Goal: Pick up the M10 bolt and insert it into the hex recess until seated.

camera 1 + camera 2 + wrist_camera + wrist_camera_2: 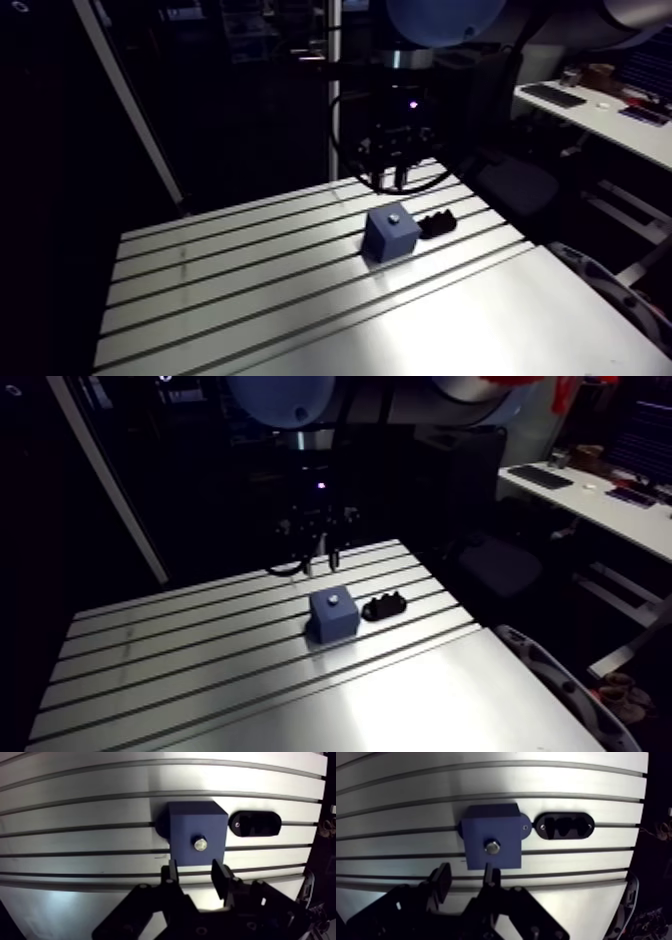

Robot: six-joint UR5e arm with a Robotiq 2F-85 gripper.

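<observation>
Hanging over the far part of the slotted table (250, 290) in the arm view, the gripper (393, 178) sits above and just behind a blue block (390, 235), clear of it. A low black piece (436, 224) lies just beside the block. A small pale spot on the block's top face is the bolt (394, 215), though from here it reads as little more than a glint. The wrist view is plainer: the two fingers (219, 878) stand apart with nothing between them, leaving the tool empty with a gap wider than the bolt head, and the block lies just ahead of them. The bolt's silver head stands upright in the block's top face, a little off-centre toward the gripper, and only the head shows above the surface. It looks already sunk in, but whether it is fully home I cannot tell. The black piece beside the block has shaped studs standing up from its base. By my judgement the bolt is small, dense, stiff, smooth steel, so it could slip or tip in a loose pinch. The sound place to take it is across two opposite flats of the head, squarely from above, since the shank is hidden in the block.
</observation>
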